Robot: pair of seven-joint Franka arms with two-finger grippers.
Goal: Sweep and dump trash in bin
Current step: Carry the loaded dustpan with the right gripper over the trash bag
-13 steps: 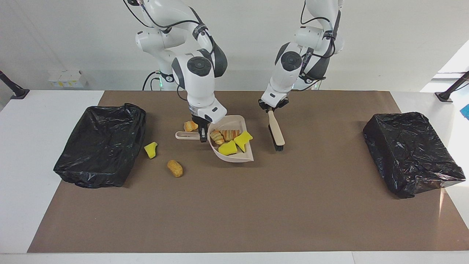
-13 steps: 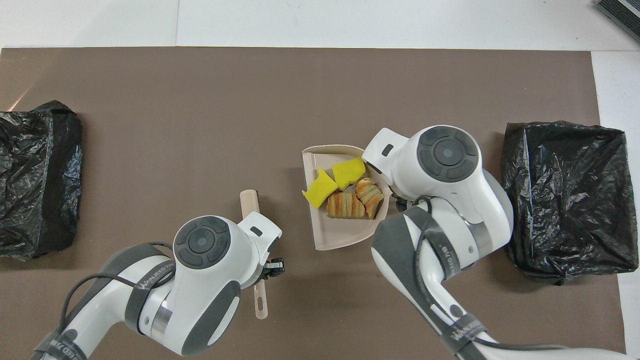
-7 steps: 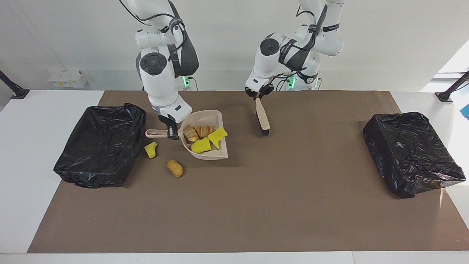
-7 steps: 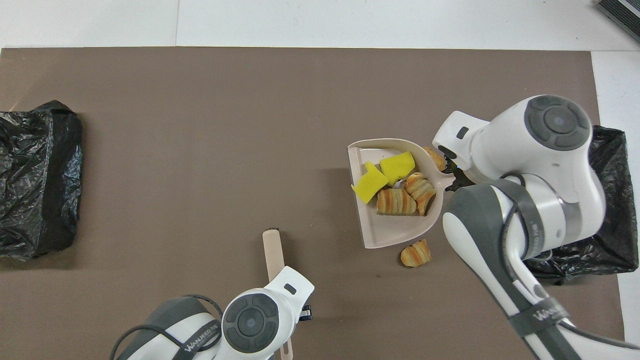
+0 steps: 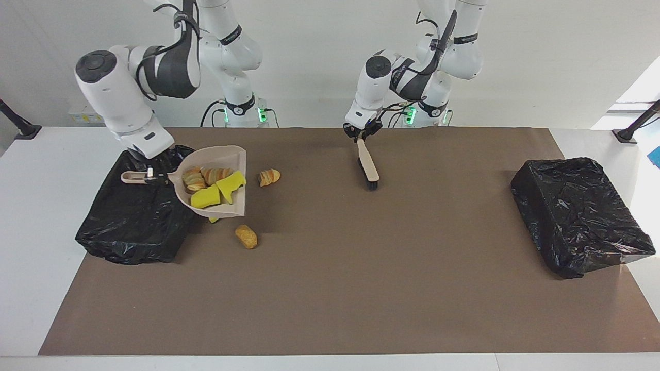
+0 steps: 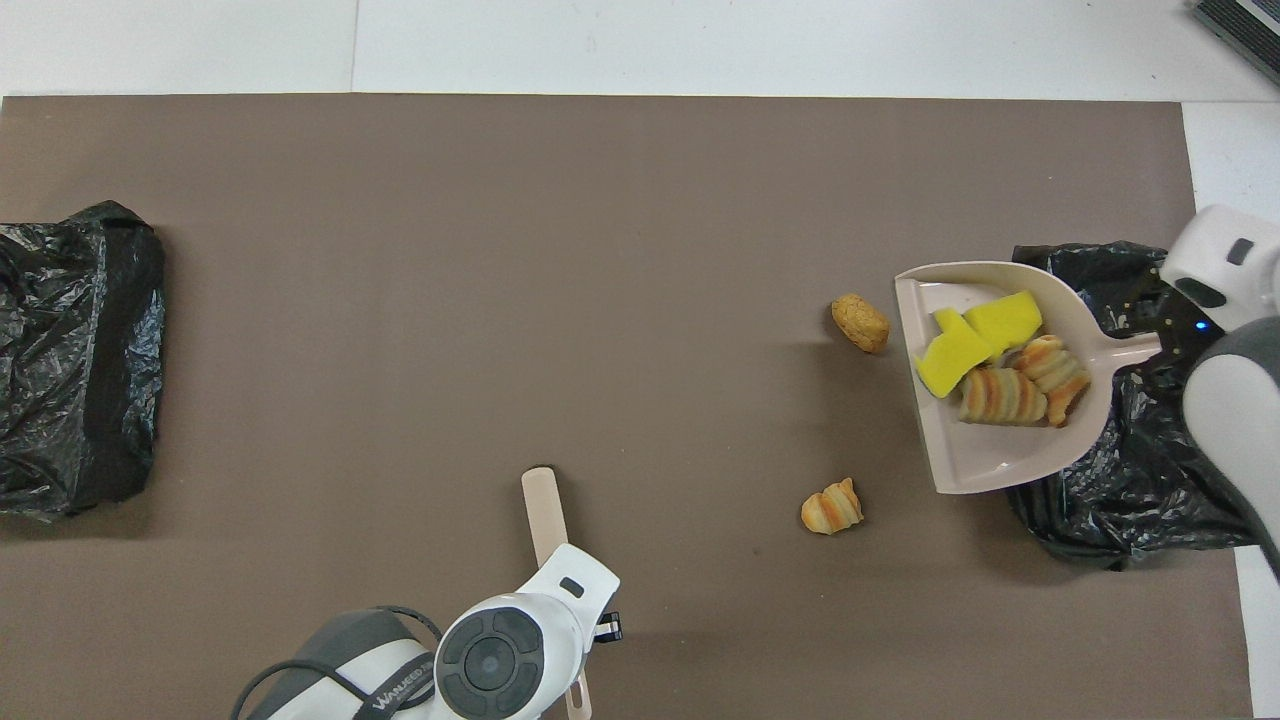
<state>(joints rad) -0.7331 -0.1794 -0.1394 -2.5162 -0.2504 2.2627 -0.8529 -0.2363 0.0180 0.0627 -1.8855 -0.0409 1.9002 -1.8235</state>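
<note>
The right jaws (image 5: pixel 149 174) are clamped on the dustpan (image 5: pixel 229 154) handle, the pan loaded with trash (image 5: pixel 211 184) at the edge of the bin (image 5: pixel 129 226) below. Three pieces lie on the counter (image 5: pixel 361 268) past its lip. Carry it fully over the bin before tipping. The left jaws (image 5: pixel 362 137) hold the brush (image 5: pixel 368 165); how tightly I cannot tell.

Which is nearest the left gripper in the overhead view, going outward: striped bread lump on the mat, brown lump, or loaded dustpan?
From the left gripper, holding the brush:
1. Striped bread lump, on the mat toward the right arm's end.
2. Brown lump, beside the dustpan's lip.
3. Dustpan, raised at the bin's edge.
</note>
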